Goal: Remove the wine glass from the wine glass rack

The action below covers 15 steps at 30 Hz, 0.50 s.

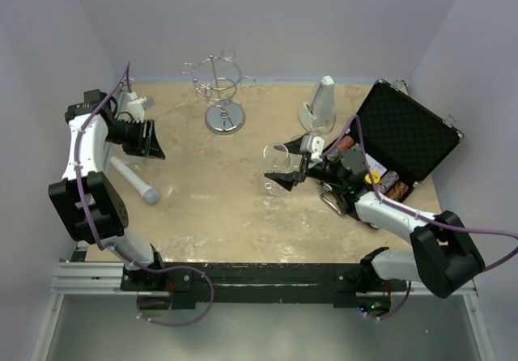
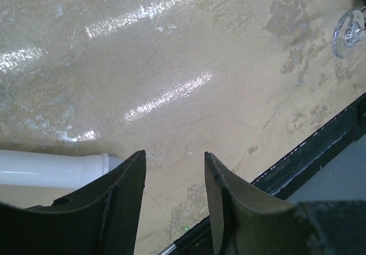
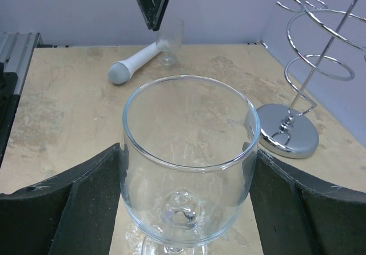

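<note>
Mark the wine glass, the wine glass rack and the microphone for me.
wine glass [image 3: 184, 152]: right wrist view, on the bowl's near wall.
wine glass rack [image 3: 287, 134]: right wrist view, on the round disc base.
microphone [image 1: 129, 176]: top external view, on the white handle.

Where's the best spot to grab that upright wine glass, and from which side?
The bowl, from the side, a finger on each flank, as the right gripper has it. The wine glass stands upright, its round bowl wide and its stem thin.
</note>
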Tool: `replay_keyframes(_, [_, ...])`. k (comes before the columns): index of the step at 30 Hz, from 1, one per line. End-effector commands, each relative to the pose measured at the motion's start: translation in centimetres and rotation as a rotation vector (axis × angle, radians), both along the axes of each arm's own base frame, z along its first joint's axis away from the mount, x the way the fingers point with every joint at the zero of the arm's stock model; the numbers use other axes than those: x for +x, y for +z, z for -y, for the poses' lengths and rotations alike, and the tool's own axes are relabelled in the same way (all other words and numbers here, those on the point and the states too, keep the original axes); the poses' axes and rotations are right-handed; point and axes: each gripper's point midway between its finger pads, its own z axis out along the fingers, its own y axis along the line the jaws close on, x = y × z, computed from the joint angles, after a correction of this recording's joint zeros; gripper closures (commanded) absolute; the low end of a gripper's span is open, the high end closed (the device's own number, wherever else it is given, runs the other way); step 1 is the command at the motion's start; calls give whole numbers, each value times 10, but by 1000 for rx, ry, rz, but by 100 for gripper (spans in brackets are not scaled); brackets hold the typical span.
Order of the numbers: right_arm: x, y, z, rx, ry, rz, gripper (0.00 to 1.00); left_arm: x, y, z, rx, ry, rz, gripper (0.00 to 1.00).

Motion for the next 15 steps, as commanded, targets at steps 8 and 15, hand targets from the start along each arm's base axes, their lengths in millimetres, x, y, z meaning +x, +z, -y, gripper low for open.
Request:
replay_keyframes(8, [11,19,7,84,-56,66,47,-12,7,5,4,-11,22,50])
replay_keyframes(15, [20,6,9,68,-95,66,47,-16,4,5,13,-14,9,50])
